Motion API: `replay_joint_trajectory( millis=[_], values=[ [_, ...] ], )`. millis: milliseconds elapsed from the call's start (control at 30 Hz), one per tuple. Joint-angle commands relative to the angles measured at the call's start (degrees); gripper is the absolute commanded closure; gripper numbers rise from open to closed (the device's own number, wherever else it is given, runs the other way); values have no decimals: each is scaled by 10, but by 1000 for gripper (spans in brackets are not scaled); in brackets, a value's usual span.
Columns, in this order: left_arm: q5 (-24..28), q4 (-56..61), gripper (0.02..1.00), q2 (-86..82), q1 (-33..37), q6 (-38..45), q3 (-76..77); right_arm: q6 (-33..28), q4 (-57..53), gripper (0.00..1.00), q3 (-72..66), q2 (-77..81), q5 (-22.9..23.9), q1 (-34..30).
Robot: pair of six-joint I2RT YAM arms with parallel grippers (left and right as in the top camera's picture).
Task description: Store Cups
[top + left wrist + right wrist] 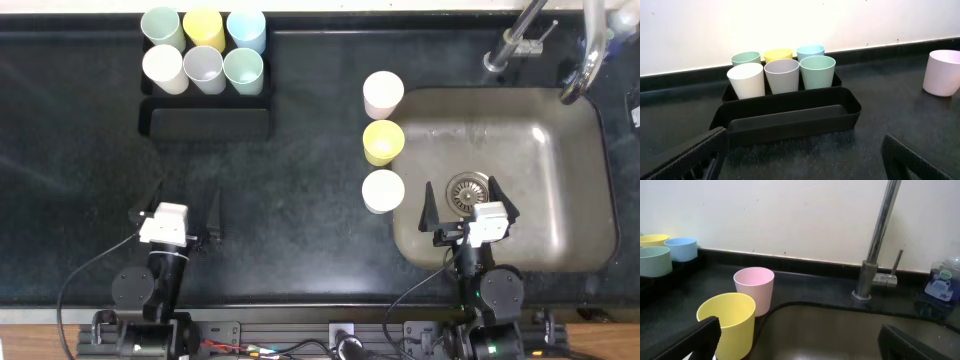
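A black tray (205, 120) (790, 120) at the back left of the dark counter holds several upright cups in its two far rows; its near row is bare. Three loose cups stand in a line beside the sink's left rim: a pink cup (382, 94) (754, 290) (942, 72), a yellow cup (383, 142) (727, 322) and a white cup (382, 191). My left gripper (184, 212) (800, 160) is open, well above the counter, in front of the tray. My right gripper (467, 205) (800, 342) is open over the sink, right of the white cup.
The steel sink (560, 180) fills the right side, with a tap (520, 35) (875, 255) behind it and a soap bottle (942, 287) at its far right. A wall runs along the counter's back edge. Dark counter (300, 200) lies between tray and cups.
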Motion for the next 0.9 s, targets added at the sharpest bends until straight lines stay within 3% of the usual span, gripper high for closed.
replay_joint_trajectory(
  millis=[33,633,800,900],
  values=[
    [6,-1,18,-7,-5,-2,-1,0,3,5,-8,-5,5,-4],
    [8,7,23,-6,-14,-16,-1,0,3,3,-8,-5,5,-4],
    [7,189,18,129,-11,-155,21,0,3,7,-8,-5,5,-4],
    [48,272,18,283,-25,-197,97,0,3,5,-8,-5,5,-4]
  ],
)
